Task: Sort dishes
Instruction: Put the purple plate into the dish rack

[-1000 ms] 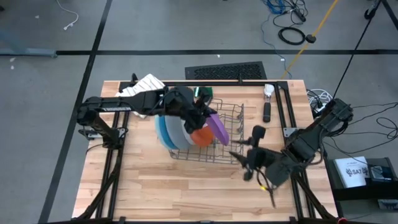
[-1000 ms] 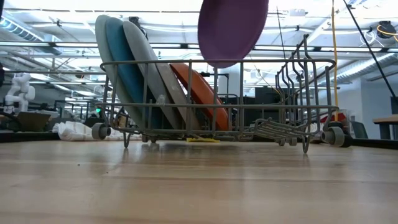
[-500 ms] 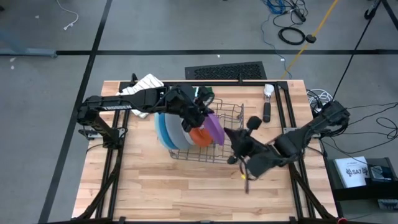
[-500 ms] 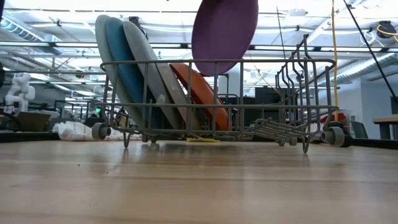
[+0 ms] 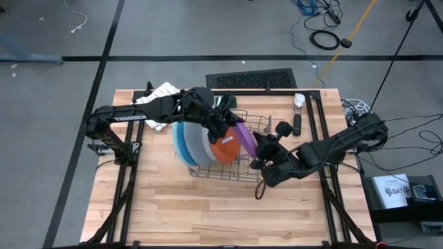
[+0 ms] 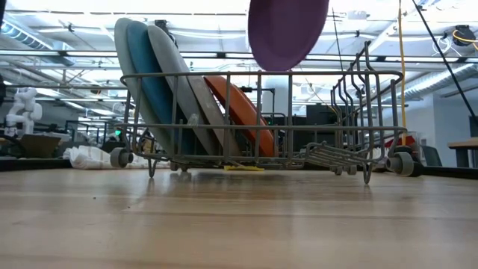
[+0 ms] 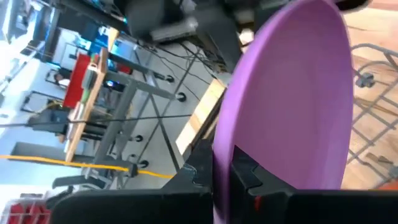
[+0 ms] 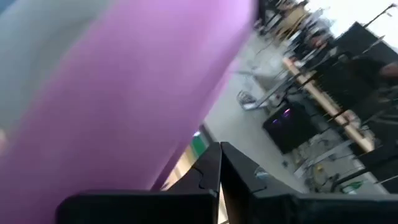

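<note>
My left gripper (image 5: 234,131) reaches over the wire dish rack (image 5: 257,128) and is shut on a purple plate (image 5: 243,142), which hangs above the rack in the low view (image 6: 287,33). A light blue plate (image 6: 123,60), a darker blue plate (image 6: 149,82), a grey plate (image 6: 183,90) and an orange plate (image 6: 243,112) stand on edge in the rack, leaning left. My right gripper (image 5: 261,158), shut, is right beside the purple plate's near right side; the plate fills about the left half of its wrist view (image 8: 106,106). My left gripper pinches the purple plate's rim (image 7: 221,163) between its two fingers, one on each face. The plate stands on edge, tilted, lifted clear above the rack. My right gripper is close against the plate's face; whether it touches the plate I cannot tell.
A white striped cloth (image 5: 163,93) lies at the table's far left, behind the rack. A dark tool (image 5: 296,124) and a small white thing (image 5: 299,101) lie at the far right. Bare wood lies along the table's near edge (image 5: 208,214).
My right gripper has swung from the table's near right toward the rack, up to the purple plate. My left gripper has moved the purple plate a little toward the right and up, still above the rack.
</note>
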### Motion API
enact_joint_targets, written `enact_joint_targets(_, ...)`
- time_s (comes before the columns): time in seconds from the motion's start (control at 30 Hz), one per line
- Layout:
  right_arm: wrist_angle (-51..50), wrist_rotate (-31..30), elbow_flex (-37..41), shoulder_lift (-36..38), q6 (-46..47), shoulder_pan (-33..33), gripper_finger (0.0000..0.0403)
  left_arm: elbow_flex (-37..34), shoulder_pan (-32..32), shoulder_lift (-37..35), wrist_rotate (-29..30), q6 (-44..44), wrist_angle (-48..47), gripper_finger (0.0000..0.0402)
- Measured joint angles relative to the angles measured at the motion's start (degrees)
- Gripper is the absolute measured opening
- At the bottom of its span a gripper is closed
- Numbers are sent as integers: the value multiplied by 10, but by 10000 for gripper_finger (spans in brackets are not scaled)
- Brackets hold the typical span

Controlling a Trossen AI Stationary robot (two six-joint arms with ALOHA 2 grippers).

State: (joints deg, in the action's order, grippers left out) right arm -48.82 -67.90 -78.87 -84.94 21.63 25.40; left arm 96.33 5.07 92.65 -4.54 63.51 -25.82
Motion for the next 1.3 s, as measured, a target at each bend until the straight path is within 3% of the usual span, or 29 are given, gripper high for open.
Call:
enact_joint_targets(0.47, -19, 113, 1, -25, -33, -30, 0, 0, 23, 85, 2, -7, 6, 23)
enact_joint_targets(1.07, -35, 145, 0, -60, -13, -52, 0, 0, 28, 93, 43, 39, -70, 8)
enact_joint_targets(1.3, -39, 154, 0, -71, -19, -67, 0, 0, 26, 90, 26, 55, -69, 7)
